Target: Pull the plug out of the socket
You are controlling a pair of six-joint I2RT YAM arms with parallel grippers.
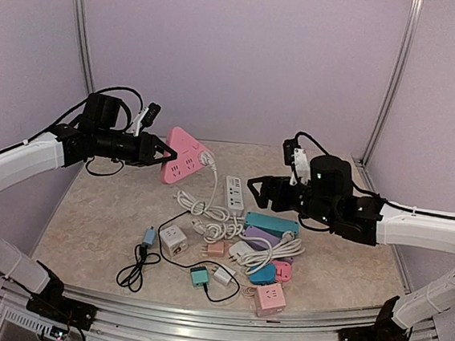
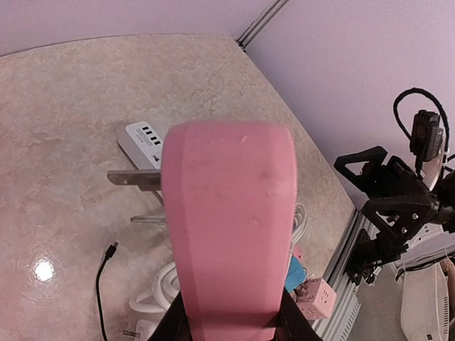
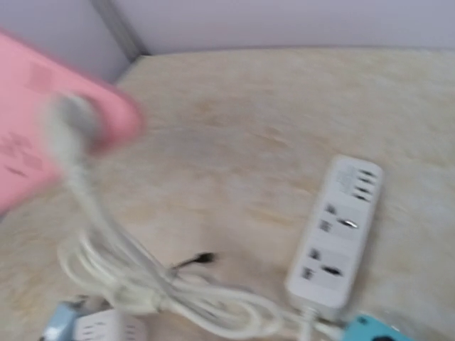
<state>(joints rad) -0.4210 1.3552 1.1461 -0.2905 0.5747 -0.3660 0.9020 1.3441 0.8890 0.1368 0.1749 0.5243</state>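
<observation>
Pink triangular socket (image 1: pixel 182 156), white plug (image 1: pixel 207 160) seated in its side, is held above the table (image 1: pixel 95 206) to the left of the white power strip (image 1: pixel 234 194), pinched by my left pincer (image 1: pixel 167 150), while my right pincer (image 1: pixel 256 192) hovers spread and empty just right of that strip.

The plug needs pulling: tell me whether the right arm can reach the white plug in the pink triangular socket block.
Probably yes. The right pincer, open, faces the white plug in the pink triangular socket block held aloft by the left pincer; nothing stands between them.
</observation>
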